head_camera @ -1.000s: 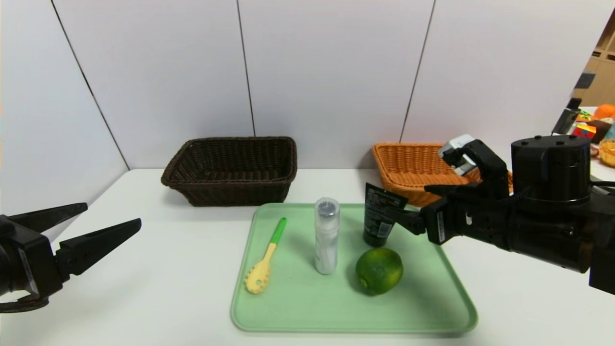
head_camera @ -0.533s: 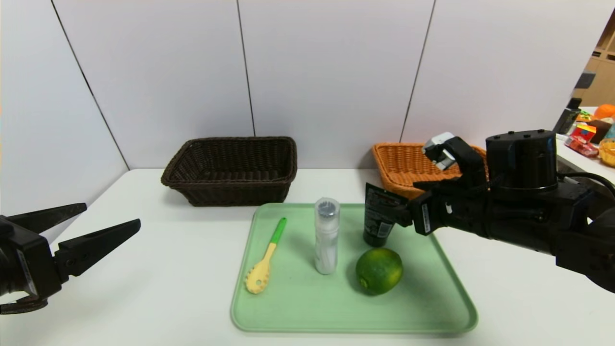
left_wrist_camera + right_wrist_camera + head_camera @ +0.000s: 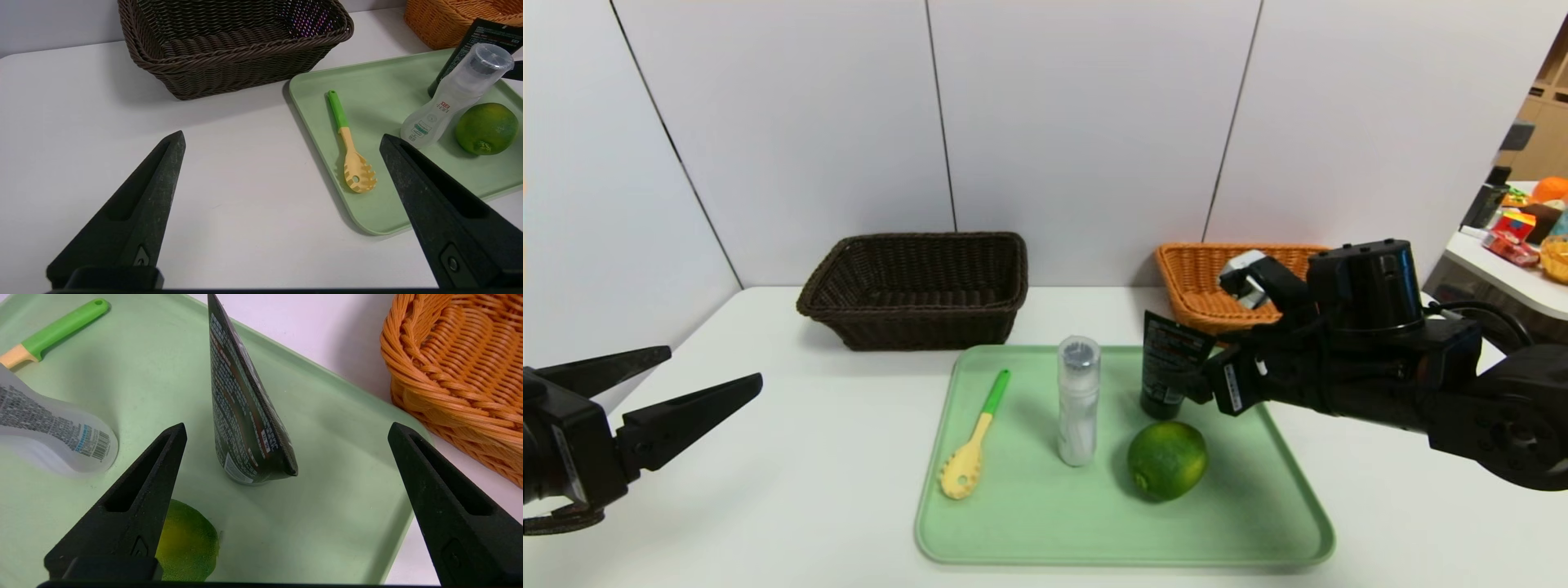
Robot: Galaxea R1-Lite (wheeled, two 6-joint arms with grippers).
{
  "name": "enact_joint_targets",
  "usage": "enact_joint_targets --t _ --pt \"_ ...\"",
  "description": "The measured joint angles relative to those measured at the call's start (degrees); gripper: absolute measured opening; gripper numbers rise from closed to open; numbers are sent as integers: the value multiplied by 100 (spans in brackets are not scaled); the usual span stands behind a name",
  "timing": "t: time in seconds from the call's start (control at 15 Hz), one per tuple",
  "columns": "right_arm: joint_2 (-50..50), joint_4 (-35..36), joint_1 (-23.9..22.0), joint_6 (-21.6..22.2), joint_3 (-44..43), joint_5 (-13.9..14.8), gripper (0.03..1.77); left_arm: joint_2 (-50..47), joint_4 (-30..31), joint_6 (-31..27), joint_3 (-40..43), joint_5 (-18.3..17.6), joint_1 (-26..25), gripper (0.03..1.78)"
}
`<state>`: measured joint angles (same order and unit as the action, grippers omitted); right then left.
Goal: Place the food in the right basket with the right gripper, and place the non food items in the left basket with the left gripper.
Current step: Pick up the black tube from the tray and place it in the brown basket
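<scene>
A green lime (image 3: 1167, 460) lies on the light green tray (image 3: 1045, 523), beside a standing dark tube (image 3: 1168, 367), a clear bottle (image 3: 1078, 400) and a yellow pasta spoon with a green handle (image 3: 972, 449). My right gripper (image 3: 1194, 382) hovers open over the tray's back right part. In its wrist view the right gripper (image 3: 286, 428) has the tube (image 3: 241, 416) ahead between its fingers, untouched, and the lime (image 3: 186, 543) partly hidden by one finger. My left gripper (image 3: 715, 365) stands open and empty above the table at the far left.
A dark brown basket (image 3: 915, 318) stands behind the tray on the left, an orange basket (image 3: 1201, 278) on the right, just behind my right arm. White wall panels close the back. A side table with clutter (image 3: 1527, 220) is at the far right.
My right arm has moved left and lower, bringing its open gripper over the tray next to the dark tube. The left arm and all objects stayed still.
</scene>
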<state>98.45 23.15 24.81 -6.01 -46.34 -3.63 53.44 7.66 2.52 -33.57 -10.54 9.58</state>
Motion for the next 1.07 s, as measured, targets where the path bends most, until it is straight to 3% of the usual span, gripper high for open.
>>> enact_joint_targets --t 0.87,1.07 --pt "404 83 2 72 177 -27 170 -9 0 -2 80 -4 0 169" --pt "502 438 35 108 202 -27 170 -9 0 0 98 -15 0 169"
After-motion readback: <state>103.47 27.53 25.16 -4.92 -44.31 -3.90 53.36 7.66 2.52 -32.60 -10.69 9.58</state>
